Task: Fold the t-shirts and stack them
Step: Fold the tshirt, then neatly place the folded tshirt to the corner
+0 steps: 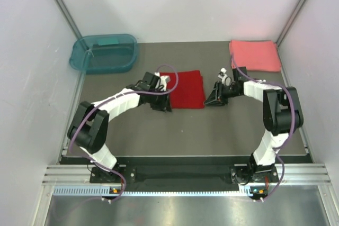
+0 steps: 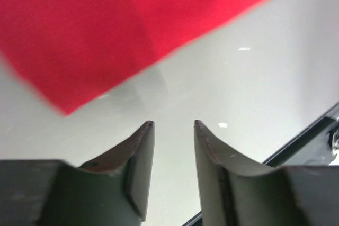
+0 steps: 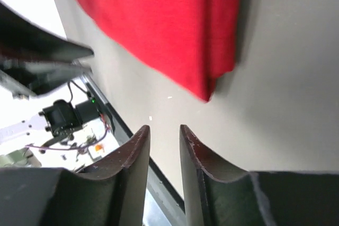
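Bright, even light; the 2 wrist views blur the red t-shirt (image 2: pixel 106 19), perhaps from motion.

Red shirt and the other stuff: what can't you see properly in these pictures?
- Red shirt, top view: part of its left edge is hidden by the left tool.
- Left wrist view: the shirt is blurred and cut off by the top edge.
- Right wrist view: it is also blurred and cut off at the top.
- Teal tub, top view: there is something greenish at its far end, too small to name.
- Pink shirt, top view: its sleeves are folded out of sight.
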Available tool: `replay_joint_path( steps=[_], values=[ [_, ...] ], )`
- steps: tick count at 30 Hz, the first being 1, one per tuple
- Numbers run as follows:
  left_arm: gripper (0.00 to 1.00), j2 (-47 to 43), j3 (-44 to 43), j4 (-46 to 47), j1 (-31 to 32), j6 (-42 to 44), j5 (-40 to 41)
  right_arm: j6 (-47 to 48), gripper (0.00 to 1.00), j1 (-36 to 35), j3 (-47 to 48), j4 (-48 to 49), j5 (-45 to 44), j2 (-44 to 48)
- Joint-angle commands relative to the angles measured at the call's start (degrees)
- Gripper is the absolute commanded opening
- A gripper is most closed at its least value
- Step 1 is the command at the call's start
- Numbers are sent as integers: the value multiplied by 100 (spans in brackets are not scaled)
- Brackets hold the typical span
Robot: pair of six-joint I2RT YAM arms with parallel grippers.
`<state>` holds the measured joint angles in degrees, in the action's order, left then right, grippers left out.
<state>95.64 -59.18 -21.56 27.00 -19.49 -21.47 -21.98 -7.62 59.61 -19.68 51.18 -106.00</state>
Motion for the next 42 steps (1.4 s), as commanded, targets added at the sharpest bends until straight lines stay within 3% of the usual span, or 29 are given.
replay_joint_path(
  steps=[1,7,10,19,29,42],
  values=[
    [43,-353,-453,-68,436,331,564,211,32,111,261,-544,-396,640],
    [54,156,-1200,-173,1517,743,1697,115,43,567,665,-1073,-934,948],
    [56,508,-1534,-138,2071,1200,2559,71,49,961,727,-1091,-1101,1080],
    [56,1729,-2072,99,3196,2641,4335,263,54,1500,315,-959,-926,1590],
    [54,2477,-2133,697,3601,3231,5372,299,55,1843,-564,-642,-671,2267],
    [42,3224,-2572,1215,3637,3662,5514,194,55,2097,-425,-405,-495,2039]
  ],
)
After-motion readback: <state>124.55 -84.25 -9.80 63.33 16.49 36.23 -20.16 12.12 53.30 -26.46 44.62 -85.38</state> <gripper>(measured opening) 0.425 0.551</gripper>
